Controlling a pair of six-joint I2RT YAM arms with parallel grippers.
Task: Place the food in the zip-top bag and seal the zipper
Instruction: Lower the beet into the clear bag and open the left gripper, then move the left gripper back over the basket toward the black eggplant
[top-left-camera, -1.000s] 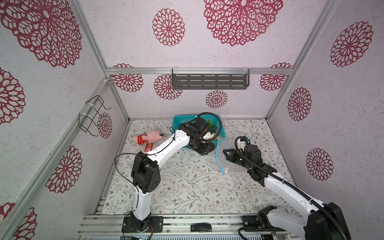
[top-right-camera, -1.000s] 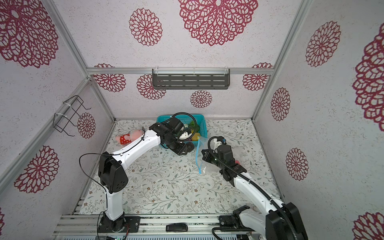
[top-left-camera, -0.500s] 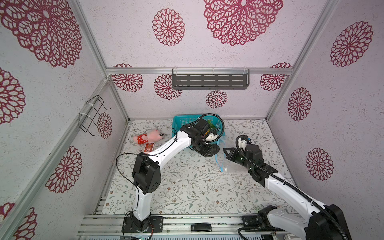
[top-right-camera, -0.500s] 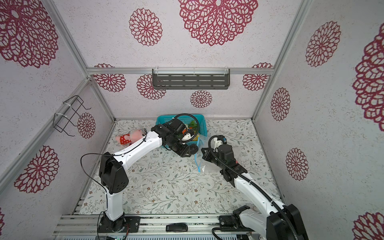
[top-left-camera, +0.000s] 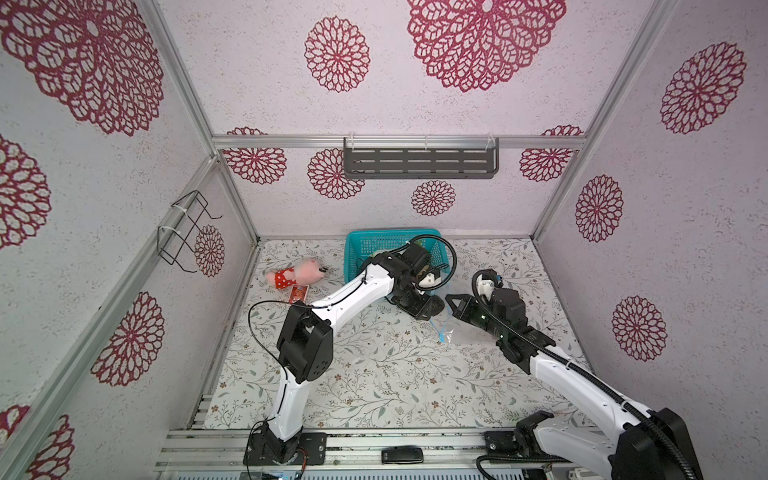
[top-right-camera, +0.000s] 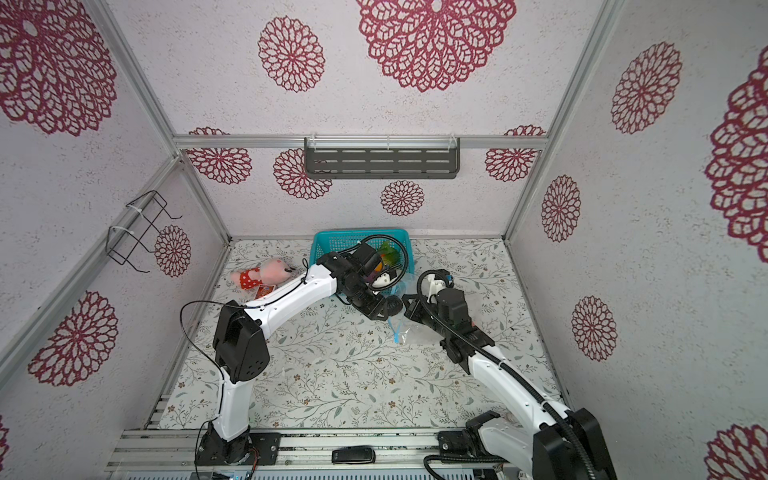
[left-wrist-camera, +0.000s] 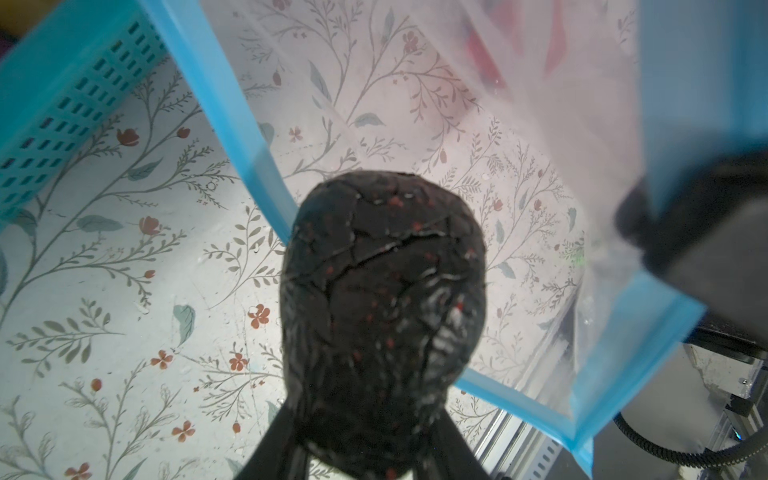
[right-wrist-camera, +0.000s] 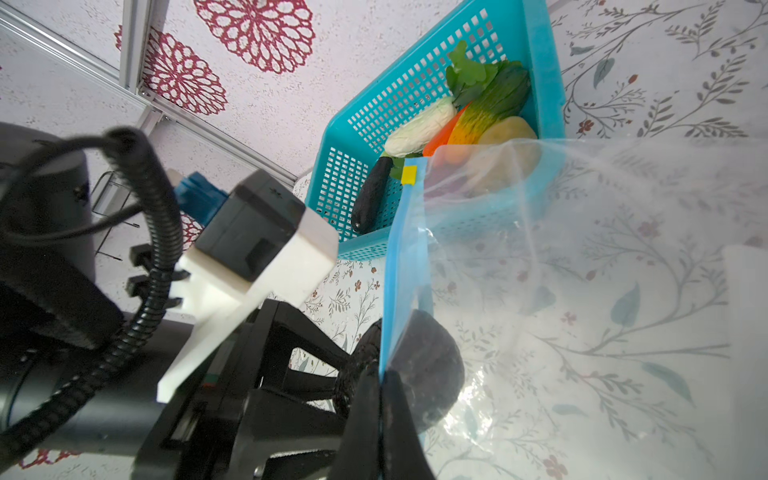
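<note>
My left gripper (top-left-camera: 428, 309) (left-wrist-camera: 365, 424) is shut on a dark round toy vegetable (left-wrist-camera: 382, 282) (top-right-camera: 392, 307) with red specks. It holds it at the mouth of the clear zip-top bag (right-wrist-camera: 582, 291) (top-left-camera: 465, 332). Held upright, the blue zipper (right-wrist-camera: 405, 249) (left-wrist-camera: 232, 104) is pinched in my shut right gripper (right-wrist-camera: 380, 399) (top-left-camera: 451, 301). The dark vegetable (right-wrist-camera: 428, 365) shows through the bag film. More food lies in the teal basket (right-wrist-camera: 374, 124): white corn (right-wrist-camera: 419, 126), carrot (right-wrist-camera: 444, 133), potato (right-wrist-camera: 507, 133), green leaves (right-wrist-camera: 469, 70), eggplant (right-wrist-camera: 370, 199).
The teal basket (top-left-camera: 361, 245) stands against the back wall, right behind both grippers. A pink plush toy (top-left-camera: 297, 276) and a small red packet (top-left-camera: 298, 294) lie at the back left. A grey shelf (top-left-camera: 419, 164) and a wire holder (top-left-camera: 187, 232) hang on the walls.
My left gripper has moved right from the basket's front towards the bag mouth, carrying the dark vegetable. The right gripper has held the zipper in about the same place.
</note>
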